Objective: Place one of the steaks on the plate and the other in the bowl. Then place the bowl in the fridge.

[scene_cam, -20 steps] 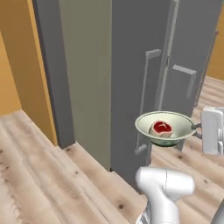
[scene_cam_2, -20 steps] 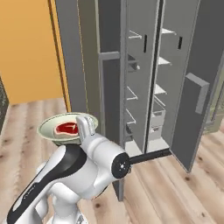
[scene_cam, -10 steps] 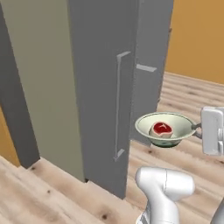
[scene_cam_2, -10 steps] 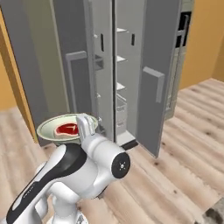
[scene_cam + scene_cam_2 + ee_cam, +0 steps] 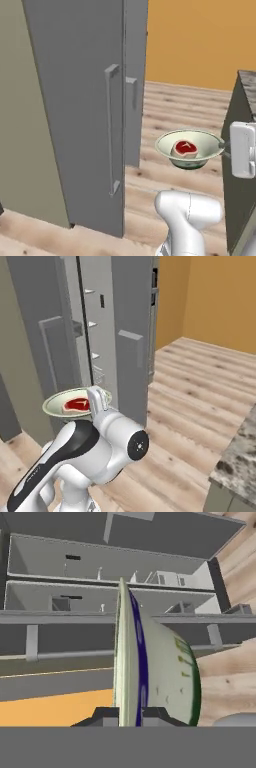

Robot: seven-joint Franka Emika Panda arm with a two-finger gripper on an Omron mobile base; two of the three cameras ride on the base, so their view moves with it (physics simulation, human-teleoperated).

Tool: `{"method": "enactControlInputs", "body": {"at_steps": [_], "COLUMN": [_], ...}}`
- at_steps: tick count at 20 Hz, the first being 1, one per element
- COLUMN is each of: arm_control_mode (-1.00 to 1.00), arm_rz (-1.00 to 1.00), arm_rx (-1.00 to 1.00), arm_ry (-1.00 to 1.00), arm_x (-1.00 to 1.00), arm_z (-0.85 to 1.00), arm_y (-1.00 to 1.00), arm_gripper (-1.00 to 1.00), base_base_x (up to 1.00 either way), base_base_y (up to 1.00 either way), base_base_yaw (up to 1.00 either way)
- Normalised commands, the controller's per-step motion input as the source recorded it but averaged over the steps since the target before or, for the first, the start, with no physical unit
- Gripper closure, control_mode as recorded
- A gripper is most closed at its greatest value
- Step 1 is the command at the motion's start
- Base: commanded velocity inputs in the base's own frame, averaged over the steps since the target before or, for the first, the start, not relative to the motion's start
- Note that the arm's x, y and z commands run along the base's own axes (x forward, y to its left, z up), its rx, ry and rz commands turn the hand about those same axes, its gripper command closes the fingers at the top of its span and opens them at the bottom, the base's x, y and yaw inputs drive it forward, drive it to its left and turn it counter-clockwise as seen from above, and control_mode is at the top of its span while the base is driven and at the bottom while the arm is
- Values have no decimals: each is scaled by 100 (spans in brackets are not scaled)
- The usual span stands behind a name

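End effector point(image 5: 123, 718) is clamped narrow on the rim of the bowl point(image 5: 190, 148), one finger either side of the wall, seen edge-on in the hand view. Bowl is held off the floor, roughly level in both base views, pale cream-green with a darker green underside. One steak point(image 5: 185, 148) lies inside it, red with a whitish fat edge, near the bowl's middle; the same steak point(image 5: 76, 404) shows in the right base view, sitting in the bowl point(image 5: 70, 403) just beside the white arm.

Fridge point(image 5: 85, 110) stands in front of the robot, tall and grey. In the left base view its door faces show long vertical handles, and the bowl hangs to the right of them, clear of the door. In the right base view the fridge point(image 5: 131, 331) has a door swung open, with white inner shelves visible through the gap behind the bowl. Hand view looks past the bowl point(image 5: 152, 672) at the door bins and shelves of the fridge point(image 5: 60, 557).

Wood plank floor point(image 5: 185, 105) below, orange wall point(image 5: 200, 40) behind. A dark stone-topped table point(image 5: 240, 451) edge shows at lower right of the right base view.
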Motion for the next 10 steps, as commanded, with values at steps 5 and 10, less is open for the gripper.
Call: {"method": "enactControlInputs", "body": {"at_steps": [5, 10], "arm_control_mode": [100, 100], "arm_rz": [0, 0], "arm_rx": [0, 0], "arm_ry": [0, 0], "arm_x": [0, 0], "arm_z": [0, 0], "arm_y": [0, 0], "arm_gripper": [100, 100], "base_base_x": [32, 51], "base_base_y": [37, 19], "base_base_yaw": [-44, -18]}}
